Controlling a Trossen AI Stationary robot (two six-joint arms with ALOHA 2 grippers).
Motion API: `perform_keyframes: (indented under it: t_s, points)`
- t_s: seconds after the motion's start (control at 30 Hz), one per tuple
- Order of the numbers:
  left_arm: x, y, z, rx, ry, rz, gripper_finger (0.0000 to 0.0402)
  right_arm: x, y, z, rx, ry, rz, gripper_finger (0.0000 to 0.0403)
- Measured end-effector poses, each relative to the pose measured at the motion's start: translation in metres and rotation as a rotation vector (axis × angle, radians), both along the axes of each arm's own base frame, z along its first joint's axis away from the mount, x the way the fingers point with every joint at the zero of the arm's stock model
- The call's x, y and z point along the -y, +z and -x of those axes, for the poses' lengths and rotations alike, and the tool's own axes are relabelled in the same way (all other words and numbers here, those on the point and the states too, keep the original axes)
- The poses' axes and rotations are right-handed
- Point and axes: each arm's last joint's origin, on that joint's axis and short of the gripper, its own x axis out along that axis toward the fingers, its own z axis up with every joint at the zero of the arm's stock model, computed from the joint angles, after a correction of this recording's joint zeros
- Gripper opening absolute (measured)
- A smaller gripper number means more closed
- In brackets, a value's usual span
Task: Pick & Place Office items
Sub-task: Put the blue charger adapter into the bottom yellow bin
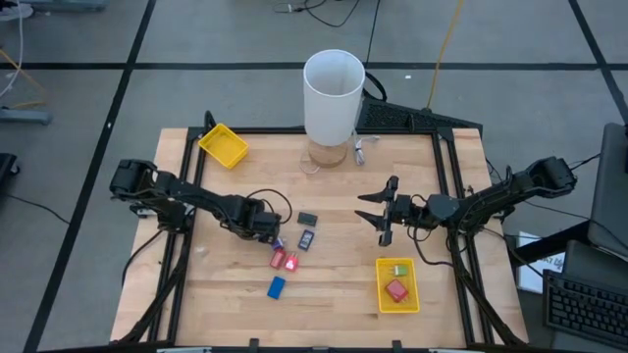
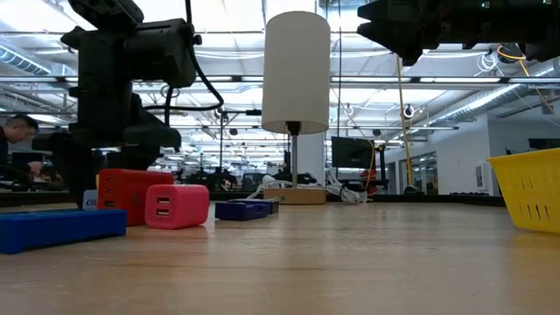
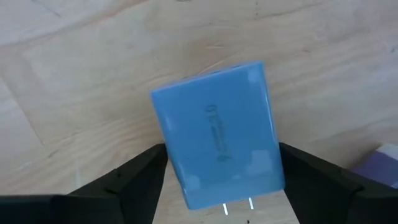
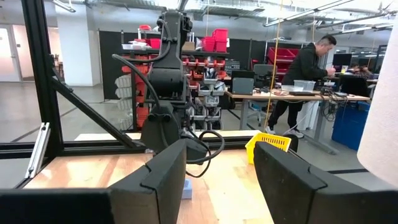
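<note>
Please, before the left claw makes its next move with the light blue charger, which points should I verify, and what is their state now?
1. Light blue flat plastic charger block inside the left claw: ok.
2. Block square to the claw: not ok, it sits tilted.
3. Block lifted off the wooden table: cannot tell.
4. Yellow rectangular plastic tray at back left has room: ok.
5. Right claw open, away from the block: ok.
</note>
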Motion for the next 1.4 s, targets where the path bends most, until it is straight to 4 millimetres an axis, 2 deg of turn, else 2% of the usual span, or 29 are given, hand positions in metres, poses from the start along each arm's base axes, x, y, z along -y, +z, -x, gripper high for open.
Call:
perform_keyframes:
  t_s: [0.13,0.33,0.53,0.67,0.73,0.93,1.03,1.2,1.4]
  points:
    - [-0.003,0.0,0.0,-0.002,0.016,0.003,0.0283,0.0,0.0,0.0,-0.001,0.0,0.0,0.018]
    - [-0.006,0.0,-0.001,0.006,0.021,-0.01,0.0217,0.0,0.0,0.0,-0.001,0.0,0.0,0.018]
    - [-0.007,0.0,-0.001,0.004,-0.091,-0.024,0.0216,0.0,0.0,0.0,-0.001,0.0,0.0,0.018]
    - [-0.009,0.006,0.0,0.028,-0.178,-0.043,0.0228,0.0,-0.001,0.0,-0.007,0.0,0.002,0.018]
    - [-0.012,0.012,0.001,0.052,-0.195,-0.111,0.0229,0.0,-0.001,0.0,-0.014,-0.002,0.014,0.018]
    - [-0.011,0.045,-0.007,0.225,-0.314,-0.184,0.0217,-0.002,-0.007,-0.001,-0.086,-0.002,0.11,0.018]
    - [-0.008,0.06,-0.016,0.37,-0.389,-0.232,0.0217,-0.002,-0.011,-0.001,-0.133,-0.002,0.158,0.018]
    - [0.006,0.071,-0.032,0.573,-0.576,-0.263,0.0224,-0.003,-0.014,-0.001,-0.162,0.006,0.186,0.018]
    - [0.019,0.082,-0.046,0.783,-0.728,-0.249,0.022,-0.007,-0.016,-0.003,-0.153,0.156,0.203,0.018]
